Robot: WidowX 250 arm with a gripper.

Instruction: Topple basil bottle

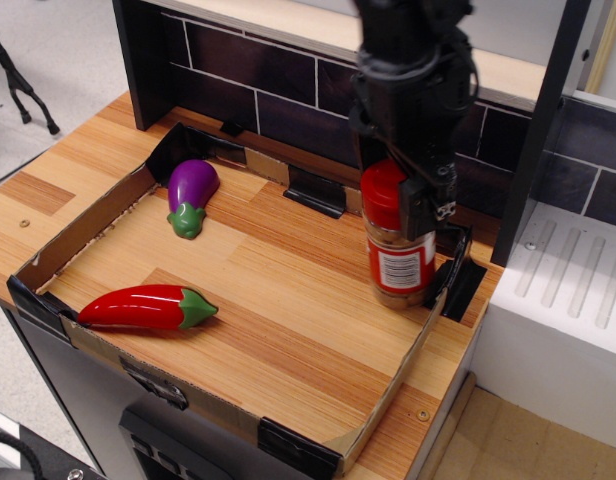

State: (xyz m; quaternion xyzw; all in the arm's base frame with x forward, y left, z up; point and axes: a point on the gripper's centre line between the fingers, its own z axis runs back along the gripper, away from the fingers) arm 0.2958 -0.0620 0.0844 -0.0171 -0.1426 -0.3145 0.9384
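The basil bottle (399, 262), a clear jar with a red cap and a red-and-white label, stands at the right end of the cardboard tray (88, 222), leaning slightly with its cap to the left. My black gripper (404, 200) comes down from above and is closed around the cap. One finger (424, 208) shows on the cap's right side; the other is hidden behind it.
A purple toy eggplant (191, 193) lies at the tray's back left and a red toy chili pepper (146, 307) at the front left. A dark tiled wall (258, 70) rises behind the tray. A white ridged appliance (568, 275) stands to the right.
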